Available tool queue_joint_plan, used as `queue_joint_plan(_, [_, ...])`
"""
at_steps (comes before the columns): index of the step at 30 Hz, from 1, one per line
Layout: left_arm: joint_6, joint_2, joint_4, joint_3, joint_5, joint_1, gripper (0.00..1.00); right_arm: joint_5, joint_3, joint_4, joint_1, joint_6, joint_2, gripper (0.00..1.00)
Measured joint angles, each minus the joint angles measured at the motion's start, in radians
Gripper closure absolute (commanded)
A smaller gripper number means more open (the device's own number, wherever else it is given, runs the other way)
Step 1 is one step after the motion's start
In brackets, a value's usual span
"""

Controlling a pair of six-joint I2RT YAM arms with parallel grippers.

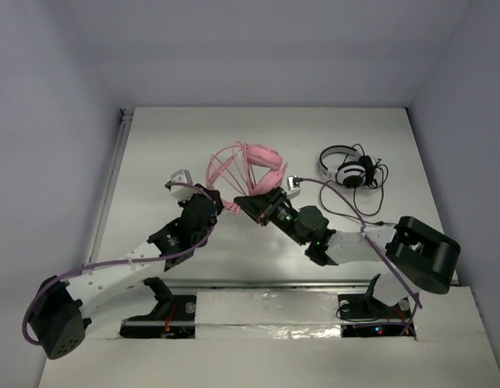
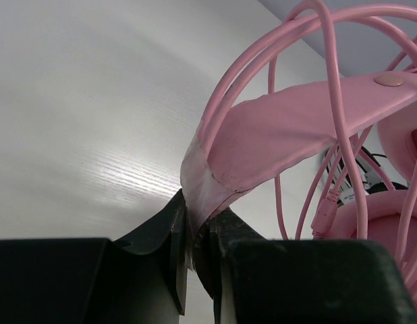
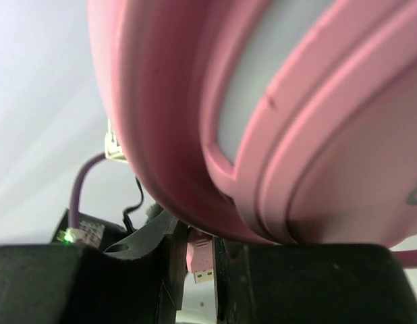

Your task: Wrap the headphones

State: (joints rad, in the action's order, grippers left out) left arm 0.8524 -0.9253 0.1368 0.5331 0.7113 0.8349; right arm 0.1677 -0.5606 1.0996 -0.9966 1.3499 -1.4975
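Observation:
The pink headphones are held up over the table's middle, their thin pink cable looped several times over the headband. My left gripper is shut on the headband, pinching its worn end between the jaws in the left wrist view. My right gripper is shut on the cable's pink USB plug, right under a pink ear cup that fills the right wrist view. The two grippers sit close together just in front of the headphones.
Black-and-white headphones with a thin black cable lie at the back right. A small white-grey camera is mounted on the left arm. A metal rail runs along the table's left edge.

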Motion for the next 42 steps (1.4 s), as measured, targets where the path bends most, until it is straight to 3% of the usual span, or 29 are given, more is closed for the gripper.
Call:
queue_joint_plan(13, [-0.007, 0.001, 0.03, -0.019, 0.022, 0.006, 1.0, 0.111, 0.004, 0.043, -0.006, 0.122, -0.047, 0.89])
queue_joint_plan(20, [-0.058, -0.02, 0.023, -0.003, 0.069, 0.013, 1.0, 0.172, -0.066, -0.1, -0.006, 0.127, -0.056, 0.89])
queue_joint_plan(30, [-0.143, -0.175, -0.078, 0.156, 0.068, 0.019, 1.0, 0.316, -0.134, -0.269, -0.006, 0.123, -0.095, 0.88])
queue_joint_plan(42, [-0.183, -0.235, -0.07, 0.185, 0.087, 0.017, 1.0, 0.34, -0.229, -0.398, 0.035, 0.198, -0.153, 0.87])
